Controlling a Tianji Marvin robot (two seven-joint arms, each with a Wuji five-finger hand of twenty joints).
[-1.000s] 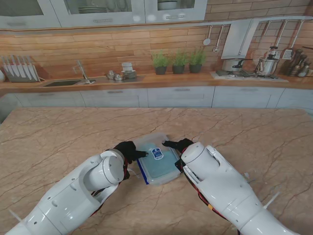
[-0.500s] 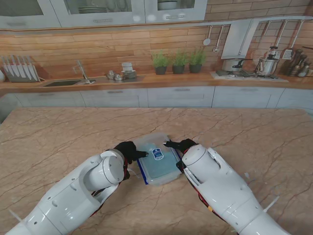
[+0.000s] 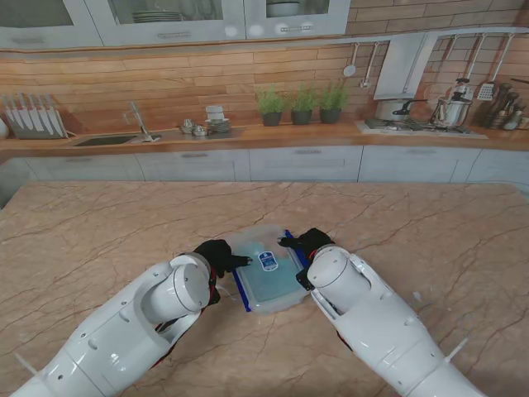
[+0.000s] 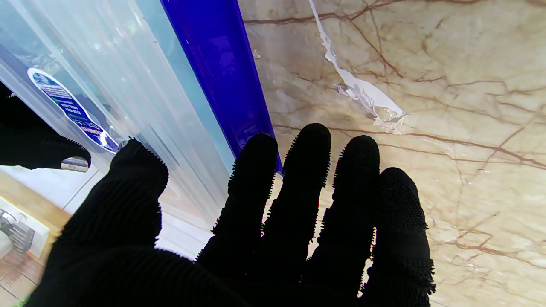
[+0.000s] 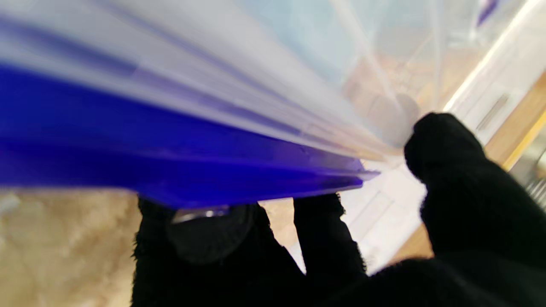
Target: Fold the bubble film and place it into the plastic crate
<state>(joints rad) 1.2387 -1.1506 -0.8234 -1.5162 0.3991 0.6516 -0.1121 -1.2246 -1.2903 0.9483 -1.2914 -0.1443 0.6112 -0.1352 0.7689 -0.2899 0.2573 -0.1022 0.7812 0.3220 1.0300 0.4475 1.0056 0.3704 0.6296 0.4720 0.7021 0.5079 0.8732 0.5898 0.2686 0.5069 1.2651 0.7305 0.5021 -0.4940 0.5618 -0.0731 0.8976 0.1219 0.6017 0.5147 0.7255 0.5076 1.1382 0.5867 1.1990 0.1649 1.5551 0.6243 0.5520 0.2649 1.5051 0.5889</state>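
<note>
Between both hands, mid-table: crate (image 3: pixel 266 277), clear, blue latches, lid seemingly on; film not discernible, maybe inside.

Risks: uneven push from two sides could skid or twist crate on smooth marble; right thumb on rim could slip off slick plastic; latch could snap onto finger.

Left hand (image 3: pixel 216 255): fingers straight, together, thumb spread, alongside left latch (image 4: pixel 222 76), holding nothing.

Right hand (image 3: pixel 306 243): fingers curled under right latch, thumb (image 5: pixel 443 145) on rim, gripping crate edge.
</note>
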